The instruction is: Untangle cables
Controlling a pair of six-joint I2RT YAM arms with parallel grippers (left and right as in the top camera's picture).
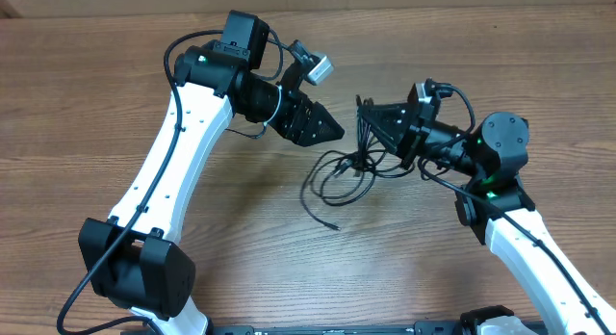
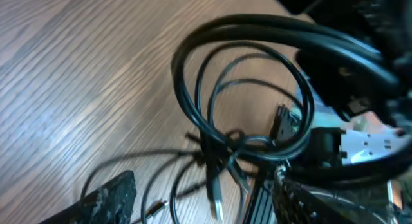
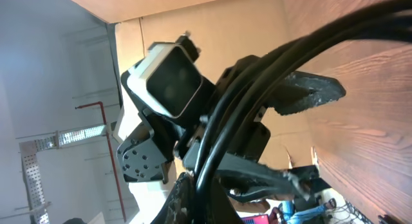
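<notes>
Black cables [image 1: 339,171] between closed right fingers [image 1: 376,119]

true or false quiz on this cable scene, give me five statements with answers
1. The right gripper is shut on the cables. True.
2. The left gripper is clamped on a cable. False: its jaws stand open with nothing gripped.
3. The cables lie straight and separate. False: they are looped and tangled together.
4. A plug end hangs in the air. True.
5. The table is white plastic. False: it shows brown wood grain.
</notes>
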